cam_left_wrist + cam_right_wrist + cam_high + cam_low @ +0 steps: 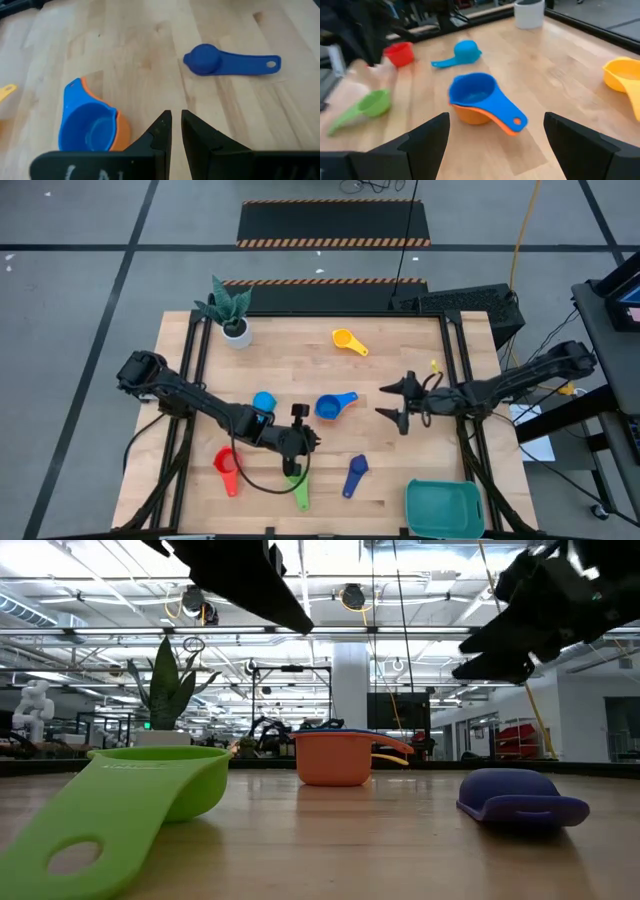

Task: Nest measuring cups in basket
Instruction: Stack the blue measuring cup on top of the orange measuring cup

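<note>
On the wooden table (400, 470), going left to right, a red cup (227, 467) lies near the front left. The left pincer (306, 442) hovers empty with its jaws nearly closed, above a green cup (298, 486), with a light blue cup (264, 401) behind. Mid-table a blue cup sits nested in an orange cup (335, 406); a dark blue cup (355, 474) lies nearer the front, a yellow cup (348, 340) farther back. The right pincer (392, 401) hangs wide open and empty. The teal basket (444, 508) sits at the front right, holding nothing.
</note>
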Robot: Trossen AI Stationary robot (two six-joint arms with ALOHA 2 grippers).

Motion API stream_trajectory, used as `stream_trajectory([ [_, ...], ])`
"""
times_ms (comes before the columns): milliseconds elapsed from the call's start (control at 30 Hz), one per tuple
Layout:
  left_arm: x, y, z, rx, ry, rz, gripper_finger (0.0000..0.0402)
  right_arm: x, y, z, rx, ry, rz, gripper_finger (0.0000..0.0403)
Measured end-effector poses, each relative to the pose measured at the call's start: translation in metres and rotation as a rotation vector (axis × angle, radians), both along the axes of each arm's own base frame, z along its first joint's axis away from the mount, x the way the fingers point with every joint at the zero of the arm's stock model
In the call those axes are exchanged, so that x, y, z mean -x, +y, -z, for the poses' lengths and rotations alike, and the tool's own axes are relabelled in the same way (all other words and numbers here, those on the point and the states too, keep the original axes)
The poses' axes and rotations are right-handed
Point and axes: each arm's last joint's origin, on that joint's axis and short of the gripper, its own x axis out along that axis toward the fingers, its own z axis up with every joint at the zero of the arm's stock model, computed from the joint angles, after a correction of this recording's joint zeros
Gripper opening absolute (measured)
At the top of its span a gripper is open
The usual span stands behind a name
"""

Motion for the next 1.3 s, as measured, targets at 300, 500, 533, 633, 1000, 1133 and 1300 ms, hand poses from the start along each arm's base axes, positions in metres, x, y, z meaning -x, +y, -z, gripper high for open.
stream_trajectory([
  [300, 0.005, 0.009, 0.007, -0.059, 0.106, 0.014, 0.0047, -0.028, -0.019, 0.016, 0.05, 0.08, -0.094, 0.0318],
  [500, 0.013, 0.019, 0.015, -0.084, 0.236, -0.029, 0.0047, -0.055, -0.035, 0.015, 0.078, 0.137, -0.152, 0.0318],
  [533, 0.015, 0.021, 0.016, -0.088, 0.263, -0.039, 0.0047, -0.06, -0.037, 0.016, 0.081, 0.146, -0.166, 0.0318],
  [633, 0.022, 0.024, 0.02, -0.092, 0.343, -0.076, 0.0047, -0.077, -0.044, 0.015, 0.081, 0.164, -0.211, 0.0318],
  [1000, 0.034, 0.024, 0.025, -0.101, 0.458, -0.125, 0.0046, -0.113, -0.058, 0.025, 0.09, 0.28, -0.294, 0.0357],
  [1133, 0.036, 0.022, 0.025, -0.106, 0.464, -0.121, 0.0046, -0.113, -0.06, 0.026, 0.109, 0.296, -0.308, 0.036],
  [1300, 0.036, 0.023, 0.025, -0.11, 0.474, -0.121, 0.0046, -0.11, -0.06, 0.03, 0.058, 0.33, -0.39, 0.0342],
])
